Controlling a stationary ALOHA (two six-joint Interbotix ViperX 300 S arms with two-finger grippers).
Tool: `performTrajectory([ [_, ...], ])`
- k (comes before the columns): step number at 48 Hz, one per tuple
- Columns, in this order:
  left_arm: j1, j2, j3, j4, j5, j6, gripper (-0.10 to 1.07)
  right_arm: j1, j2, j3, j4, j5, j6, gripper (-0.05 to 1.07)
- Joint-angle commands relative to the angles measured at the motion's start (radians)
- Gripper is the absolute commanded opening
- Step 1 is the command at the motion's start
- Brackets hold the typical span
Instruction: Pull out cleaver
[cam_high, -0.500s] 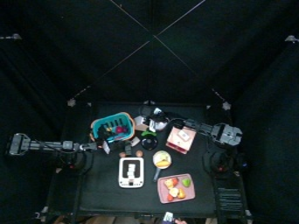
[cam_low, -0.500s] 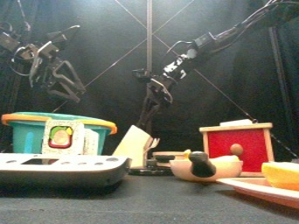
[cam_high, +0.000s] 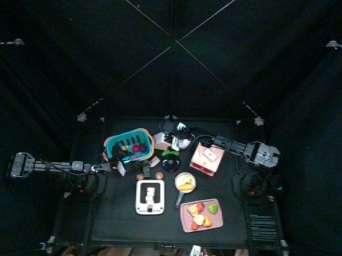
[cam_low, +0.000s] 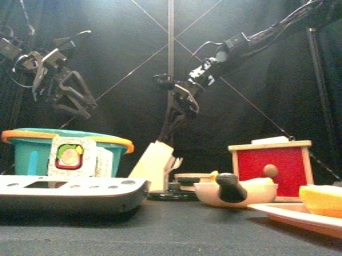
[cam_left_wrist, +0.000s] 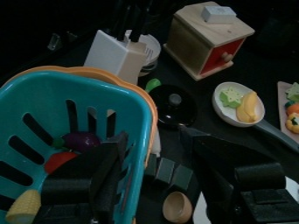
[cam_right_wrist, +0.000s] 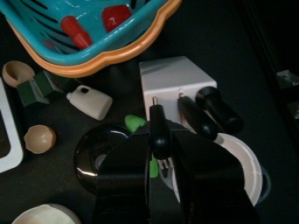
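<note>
The cream knife block (cam_low: 154, 165) stands mid-table, between the teal basket (cam_low: 67, 152) and the red box (cam_low: 270, 168). My right gripper (cam_low: 179, 94) hangs above the block, shut on a dark narrow knife (cam_low: 168, 125) that slants down to the block's top; I cannot tell if it is the cleaver. In the right wrist view the gripper (cam_right_wrist: 156, 144) pinches a black knife handle, and two black handles (cam_right_wrist: 205, 112) still lie in the block (cam_right_wrist: 173, 80). My left gripper (cam_low: 60, 90) is open and empty above the basket (cam_left_wrist: 70, 114).
A white scale (cam_low: 67, 192) lies at the front left. A white pan (cam_low: 234, 188) and a plate with fruit (cam_low: 314, 210) lie front right. A black lid (cam_left_wrist: 176, 105) lies beside the block and a small wooden bowl (cam_left_wrist: 176, 206) beside the basket.
My right gripper has risen a little with the dark knife. The left arm has barely moved.
</note>
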Motion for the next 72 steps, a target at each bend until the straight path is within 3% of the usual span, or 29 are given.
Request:
performTrajectory([
  [1, 0.003, 0.0, -0.012, 0.003, -0.002, 0.0, 0.88, 0.003, -0.063, -0.009, 0.003, -0.003, -0.003, 0.43],
  [50, 0.002, 0.0, -0.011, 0.003, -0.002, 0.002, 0.88, 0.04, -0.351, 0.175, -0.035, -0.031, 0.002, 0.43],
  [72, 0.003, 0.0, -0.011, 0.003, 0.002, 0.002, 0.88, 0.06, -0.437, 0.304, -0.02, -0.175, 0.002, 0.43],
])
